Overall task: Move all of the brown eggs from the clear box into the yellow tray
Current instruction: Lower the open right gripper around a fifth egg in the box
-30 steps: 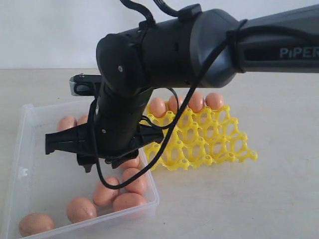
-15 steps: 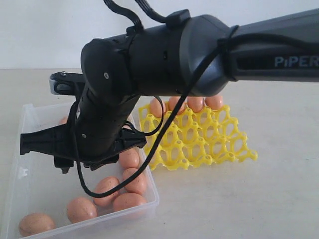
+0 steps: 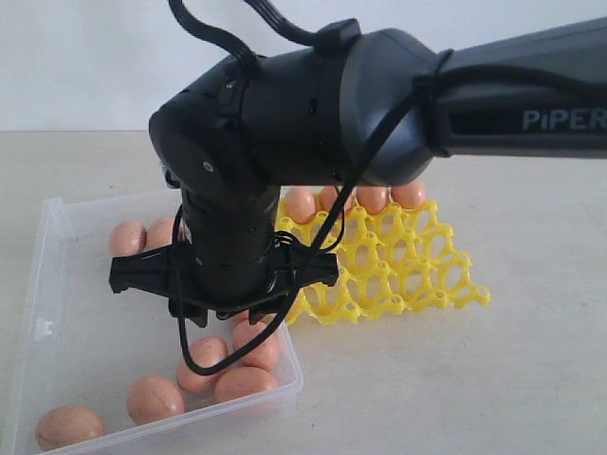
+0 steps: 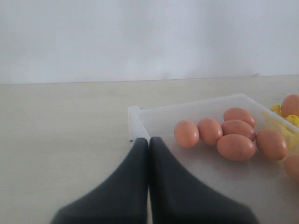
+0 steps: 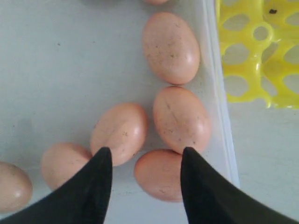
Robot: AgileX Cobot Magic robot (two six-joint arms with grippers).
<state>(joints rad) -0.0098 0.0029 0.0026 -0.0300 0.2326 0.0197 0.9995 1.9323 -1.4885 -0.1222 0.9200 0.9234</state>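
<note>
R claw (image 5: 145, 151) spread above brown eggs (image 5: 170, 46) in clear box (image 3: 95, 332).

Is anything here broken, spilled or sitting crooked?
Nothing stands out. The brown eggs look whole, with no cracks or leaks showing. Some lie loose in the clear box, four show in the far row of the yellow tray, and none that I can see lies on the table.
</note>
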